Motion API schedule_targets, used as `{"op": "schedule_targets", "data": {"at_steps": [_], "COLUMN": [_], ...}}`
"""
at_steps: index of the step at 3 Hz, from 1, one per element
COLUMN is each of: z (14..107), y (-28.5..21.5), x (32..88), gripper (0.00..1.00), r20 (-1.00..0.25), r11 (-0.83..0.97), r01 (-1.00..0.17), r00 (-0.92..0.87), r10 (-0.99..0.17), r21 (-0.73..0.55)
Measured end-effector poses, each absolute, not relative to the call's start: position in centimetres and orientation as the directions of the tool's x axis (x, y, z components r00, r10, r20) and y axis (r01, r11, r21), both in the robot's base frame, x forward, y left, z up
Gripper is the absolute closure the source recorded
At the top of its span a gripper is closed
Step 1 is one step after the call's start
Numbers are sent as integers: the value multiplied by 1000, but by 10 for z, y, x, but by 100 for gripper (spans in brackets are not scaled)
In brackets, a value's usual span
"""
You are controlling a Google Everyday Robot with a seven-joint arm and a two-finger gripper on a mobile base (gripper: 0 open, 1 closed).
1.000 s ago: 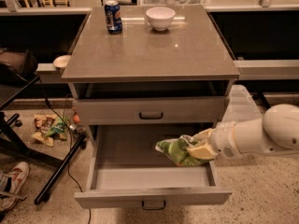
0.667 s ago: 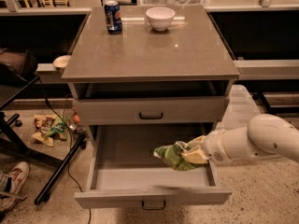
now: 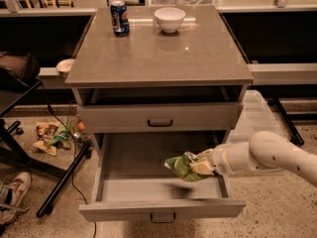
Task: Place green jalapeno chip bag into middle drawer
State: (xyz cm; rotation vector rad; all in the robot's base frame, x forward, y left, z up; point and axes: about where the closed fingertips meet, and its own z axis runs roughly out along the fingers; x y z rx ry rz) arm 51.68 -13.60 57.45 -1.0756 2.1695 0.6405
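The green jalapeno chip bag is crumpled, green with pale patches, and hangs over the right part of the open middle drawer. My gripper reaches in from the right on a white arm and is opening at the bag's right end. The bag is above the drawer floor, over its inner right side. The drawer is pulled far out, with its dark bar handle at the front bottom. The upper handled drawer is closed.
A blue soda can and a white bowl stand at the back of the cabinet top. A clear plastic bin sits to the right of the cabinet. Litter, dark poles and a shoe lie on the floor at left.
My gripper has carried the bag down and slightly leftward, further over the open drawer. The arm has reached in more from the right.
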Motion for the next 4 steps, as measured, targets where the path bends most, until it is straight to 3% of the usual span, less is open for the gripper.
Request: {"op": "schedule_targets", "data": {"at_steps": [2, 3, 4], "z": [535, 536, 563], "y": [-129, -133, -151], "x": [548, 553, 553], "gripper": [11, 0, 0], "r20": [-736, -746, -794], "r11": [593, 602, 600], "r01": [-784, -778, -776], "r00": [-508, -507, -482], "r10": [-446, -431, -370], "r21": [182, 181, 192]}}
